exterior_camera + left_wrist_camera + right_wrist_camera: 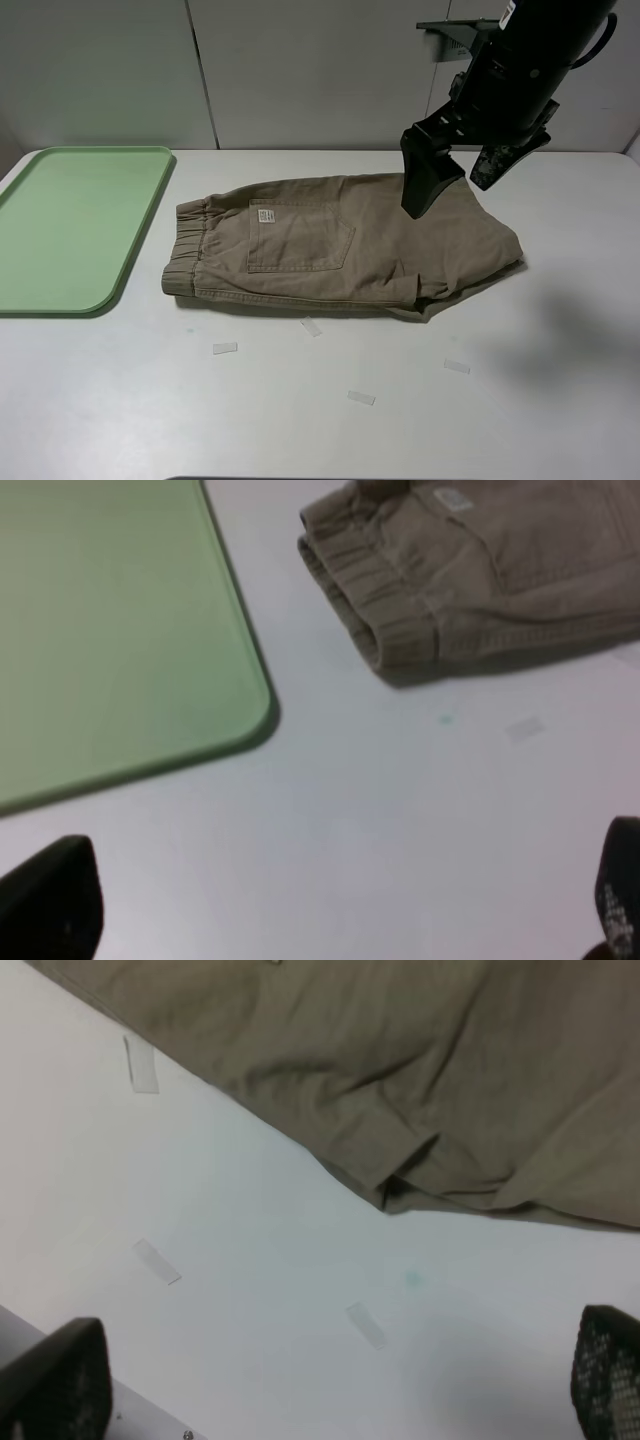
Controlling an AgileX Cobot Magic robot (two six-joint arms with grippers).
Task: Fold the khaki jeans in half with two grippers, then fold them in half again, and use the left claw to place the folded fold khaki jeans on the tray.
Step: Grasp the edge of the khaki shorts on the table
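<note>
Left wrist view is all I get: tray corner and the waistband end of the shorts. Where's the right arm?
Observer: The right gripper hangs over the leg end of the shorts, clear of the cloth as far as I can tell.
Operator: Open or shut?
Observer: Open. Its wrist view shows both fingertips far apart with nothing between them.
Operator: Legs folded together?
Observer: Looks so. The two legs lie stacked, hems at the end away from the tray.
</note>
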